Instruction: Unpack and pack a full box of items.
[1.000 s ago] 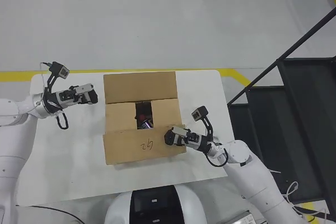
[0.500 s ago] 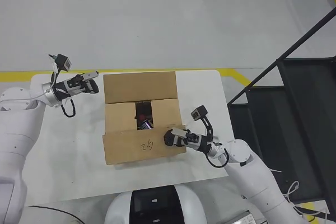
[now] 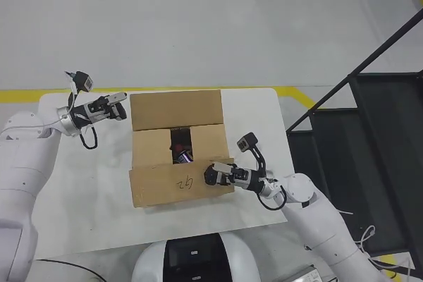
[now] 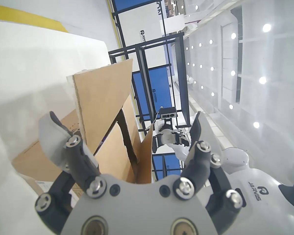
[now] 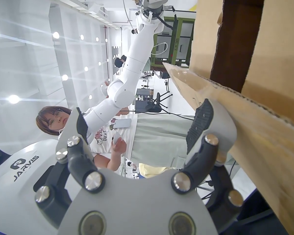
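A cardboard box (image 3: pixel 176 109) stands mid-table with its far and near flaps spread outward and the two side flaps nearly flat. Through the dark gap between the side flaps I see red and purple items (image 3: pixel 181 150). My left gripper (image 3: pixel 121 108) sits open at the far flap's left corner; in the left wrist view this gripper (image 4: pixel 123 121) has the flap (image 4: pixel 100 94) edge rising between its fingers. My right gripper (image 3: pixel 210 174) is open at the near flap's right end. In its own view the right gripper (image 5: pixel 140 111) has one finger (image 5: pixel 201 123) against the flap (image 5: pixel 259 133).
The white table (image 3: pixel 84 197) has bare surface to the left of the box and a narrower strip to its right. A dark metal rack stands beyond the table's right side. A yellow floor line (image 3: pixel 21 94) runs behind the table.
My left gripper has swung from beside the box's left side toward the far flap's left corner. My right gripper has crept slightly leftward along the near flap.
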{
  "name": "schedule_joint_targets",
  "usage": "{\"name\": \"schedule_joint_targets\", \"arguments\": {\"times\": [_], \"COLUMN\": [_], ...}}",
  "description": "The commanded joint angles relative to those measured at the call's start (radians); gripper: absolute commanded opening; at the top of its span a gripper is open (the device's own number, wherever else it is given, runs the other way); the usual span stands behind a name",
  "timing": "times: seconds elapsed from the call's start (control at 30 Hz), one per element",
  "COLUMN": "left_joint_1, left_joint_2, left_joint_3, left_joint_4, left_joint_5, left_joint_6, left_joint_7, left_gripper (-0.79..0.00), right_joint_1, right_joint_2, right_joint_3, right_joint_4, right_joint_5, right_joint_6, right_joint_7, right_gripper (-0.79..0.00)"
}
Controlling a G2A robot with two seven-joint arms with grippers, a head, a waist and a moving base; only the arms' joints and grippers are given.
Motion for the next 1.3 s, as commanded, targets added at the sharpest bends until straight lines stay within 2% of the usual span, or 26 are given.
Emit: {"name": "schedule_joint_targets", "arguments": {"times": [0.0,0.07,0.27,0.4,0.57,0.77,0.83,1.0,1.27], "left_joint_1": [0.016,0.043,0.030,0.014,-0.011,-0.021,-0.015,0.026,0.167], "left_joint_2": [0.001,-0.004,-0.017,-0.037,-0.071,-0.103,-0.105,-0.079,-0.021], "left_joint_3": [-0.009,-0.033,-0.021,0.000,0.031,0.020,0.003,-0.029,-0.098], "left_joint_4": [-0.012,-0.026,0.027,0.069,0.116,0.157,0.141,0.043,-0.247], "left_joint_5": [0.015,-0.076,-0.041,-0.049,-0.073,-0.221,-0.279,-0.290,-0.302], "left_joint_6": [-0.012,-0.028,-0.050,-0.058,-0.067,-0.083,-0.053,0.024,0.188], "left_joint_7": [0.103,0.126,0.189,0.183,0.142,0.016,-0.014,-0.091,-0.255], "left_gripper": [0.000,0.000,0.000,0.000,0.000,0.000,0.000,0.000,0.000], "right_joint_1": [0.004,0.009,0.010,0.010,0.010,0.007,0.006,0.003,0.008], "right_joint_2": [0.000,0.000,0.001,0.002,0.003,0.004,0.004,0.004,0.005], "right_joint_3": [-0.001,0.000,0.007,0.015,0.017,0.018,0.018,0.018,0.015], "right_joint_4": [0.001,0.006,0.009,0.014,0.016,0.020,0.021,0.022,0.029], "right_joint_5": [0.001,-0.001,-0.007,0.002,0.003,0.006,0.007,0.012,-0.017], "right_joint_6": [0.002,0.007,-0.003,-0.005,0.000,0.003,0.002,-0.011,-0.012], "right_joint_7": [0.001,0.001,-0.015,-0.013,-0.010,-0.008,-0.007,-0.007,-0.013], "right_gripper": [0.000,0.000,0.000,0.000,0.000,0.000,0.000,0.000,0.000]}}
